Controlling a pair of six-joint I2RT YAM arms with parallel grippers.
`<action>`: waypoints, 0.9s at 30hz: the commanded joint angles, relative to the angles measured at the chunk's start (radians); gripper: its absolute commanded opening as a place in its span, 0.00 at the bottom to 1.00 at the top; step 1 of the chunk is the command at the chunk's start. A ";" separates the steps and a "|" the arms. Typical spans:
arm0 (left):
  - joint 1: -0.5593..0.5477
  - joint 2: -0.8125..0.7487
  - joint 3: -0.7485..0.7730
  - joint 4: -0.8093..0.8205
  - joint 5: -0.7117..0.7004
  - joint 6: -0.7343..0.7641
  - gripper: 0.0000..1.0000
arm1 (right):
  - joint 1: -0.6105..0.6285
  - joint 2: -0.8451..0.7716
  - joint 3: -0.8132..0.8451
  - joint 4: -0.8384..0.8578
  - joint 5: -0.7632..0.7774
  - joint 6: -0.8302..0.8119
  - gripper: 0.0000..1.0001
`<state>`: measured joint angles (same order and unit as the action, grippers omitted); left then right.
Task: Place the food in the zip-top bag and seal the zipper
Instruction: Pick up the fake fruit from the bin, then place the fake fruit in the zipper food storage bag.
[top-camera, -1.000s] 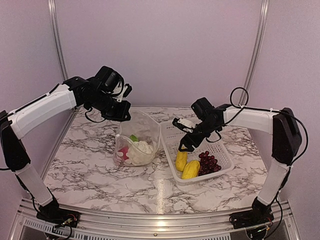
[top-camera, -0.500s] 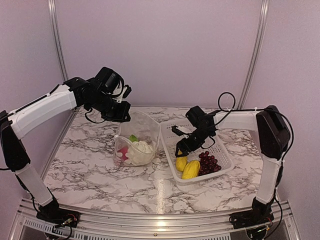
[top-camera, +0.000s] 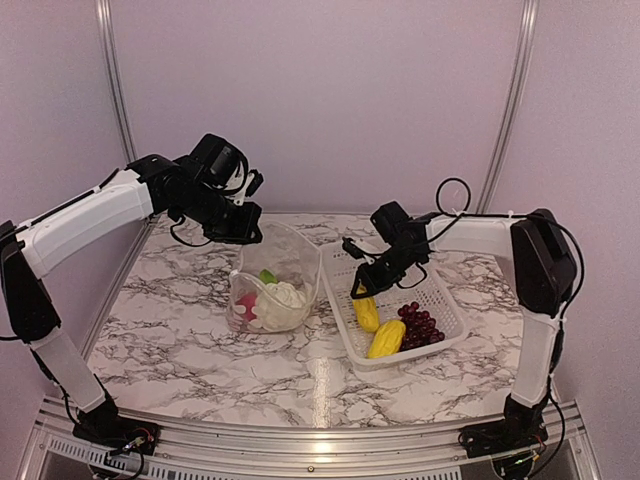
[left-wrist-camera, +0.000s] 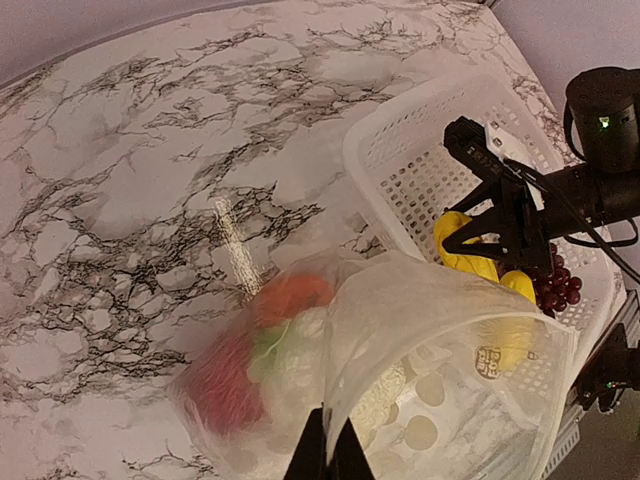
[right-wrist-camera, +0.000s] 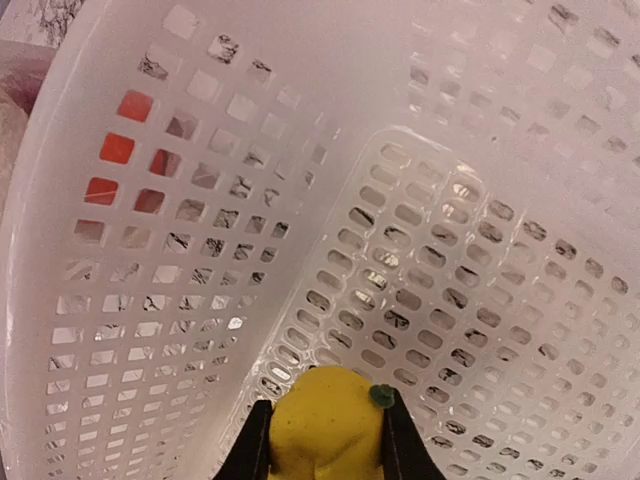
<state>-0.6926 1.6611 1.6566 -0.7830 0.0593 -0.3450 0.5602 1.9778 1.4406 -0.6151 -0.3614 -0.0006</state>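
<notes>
My right pincer (top-camera: 360, 291) is clamped on 1 yellow piece (top-camera: 367, 313) down in the basket (top-camera: 447, 283). My left pincer (top-camera: 246, 232) pinches the zip-top bag (top-camera: 290, 262) open on the table (top-camera: 180, 330) alongside. I'm mid-loading, so the next move, I judge, is to lift clear and carry it over into that mouth.

Right wrist view: we see the right gripper (right-wrist-camera: 327, 442) at the bottom edge, its two dark fingers (right-wrist-camera: 256, 445) pressed against either side of a yellow piece (right-wrist-camera: 325, 425). A small green nub (right-wrist-camera: 380, 396) sits on the piece's upper right. Behind it the white perforated basket (right-wrist-camera: 480, 180) fills the frame, floor and curved wall. Through the wall holes at left we note red-orange colour (right-wrist-camera: 118, 148), possibly other food; too blurred to tell. Marble tabletop (right-wrist-camera: 35, 15) shows top left.
</notes>
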 joint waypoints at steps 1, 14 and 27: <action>0.006 0.012 0.000 0.023 0.030 -0.014 0.00 | -0.054 -0.091 0.060 0.008 -0.069 -0.038 0.02; 0.007 0.062 0.023 0.072 0.059 -0.033 0.00 | -0.038 -0.335 0.166 0.217 -0.391 -0.090 0.01; 0.010 0.077 0.035 0.088 0.079 -0.051 0.00 | 0.178 -0.212 0.325 0.261 -0.438 -0.136 0.01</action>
<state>-0.6910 1.7287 1.6722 -0.7113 0.1223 -0.3859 0.6876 1.7187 1.7256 -0.3725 -0.7830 -0.0921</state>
